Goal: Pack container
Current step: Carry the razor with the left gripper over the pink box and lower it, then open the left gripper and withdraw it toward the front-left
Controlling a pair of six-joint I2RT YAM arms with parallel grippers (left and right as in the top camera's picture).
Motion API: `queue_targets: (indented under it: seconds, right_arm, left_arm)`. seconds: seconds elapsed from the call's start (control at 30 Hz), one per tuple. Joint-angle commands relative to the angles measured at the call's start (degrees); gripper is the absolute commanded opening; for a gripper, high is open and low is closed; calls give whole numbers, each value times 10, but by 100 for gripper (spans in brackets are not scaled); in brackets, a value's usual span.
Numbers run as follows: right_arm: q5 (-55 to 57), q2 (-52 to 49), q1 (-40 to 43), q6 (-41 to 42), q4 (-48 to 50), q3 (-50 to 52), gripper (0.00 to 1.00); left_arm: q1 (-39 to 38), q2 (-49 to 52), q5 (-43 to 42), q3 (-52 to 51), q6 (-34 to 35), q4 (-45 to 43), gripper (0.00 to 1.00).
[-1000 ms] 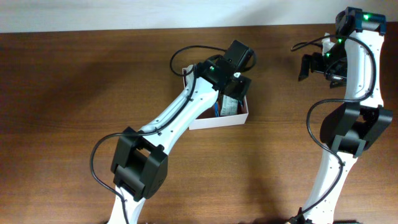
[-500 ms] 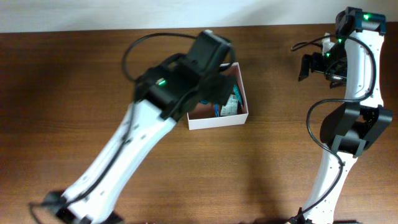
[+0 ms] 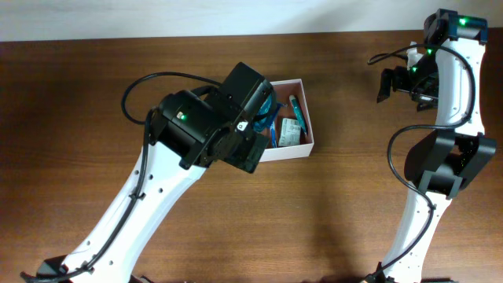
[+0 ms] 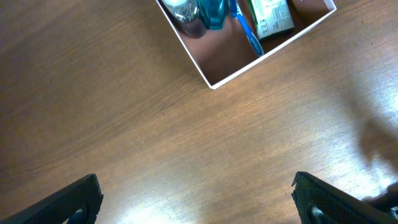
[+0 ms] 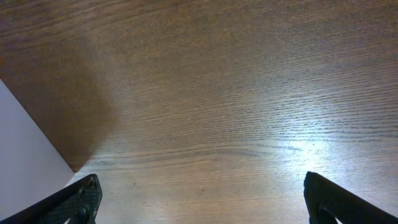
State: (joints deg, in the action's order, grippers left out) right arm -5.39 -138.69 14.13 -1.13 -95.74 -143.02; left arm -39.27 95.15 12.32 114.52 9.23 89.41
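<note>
The container [image 3: 288, 152], a square white-walled box with a pinkish-brown inside [image 4: 227, 59], sits at the table's middle back. In it lie a blue toothbrush [image 4: 246, 28], a green-and-white carton [image 4: 271, 15], a small clear bottle [image 4: 186, 14] and a teal item [image 4: 213, 11]. My left gripper [image 4: 196, 188] hangs open and empty high above the bare wood, just in front of the container's near-left corner. The left arm [image 3: 204, 126] covers the box's left part from above. My right gripper [image 3: 397, 82] is open and empty at the far right back, well away from the box.
The brown wooden table [image 3: 354, 204] spreads on all sides. A white surface [image 5: 25, 149] begins beyond the table's far edge, close to the right gripper. A black cable [image 3: 141, 90] loops off the left arm. The right arm [image 3: 452, 118] stands along the right side.
My left arm has risen out of the container and pulled back to the left and front, its jaws wider, with nothing in them. The right arm has not moved.
</note>
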Motion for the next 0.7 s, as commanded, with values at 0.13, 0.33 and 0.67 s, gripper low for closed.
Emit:
queue_targets:
  seconds: [0.13,0.33,0.67]
  right_arm:
    - [5,17,2,1,2,4,99]
    - [5,17,2,1,2,4,99]
    - [5,17,2,1,2,4,99]
  left_arm:
    - [0,0,6,2,3,2,99]
    - [0,0,-20,0,3,-5,99]
    - [0,-45,-20,-99,-51,-185,99]
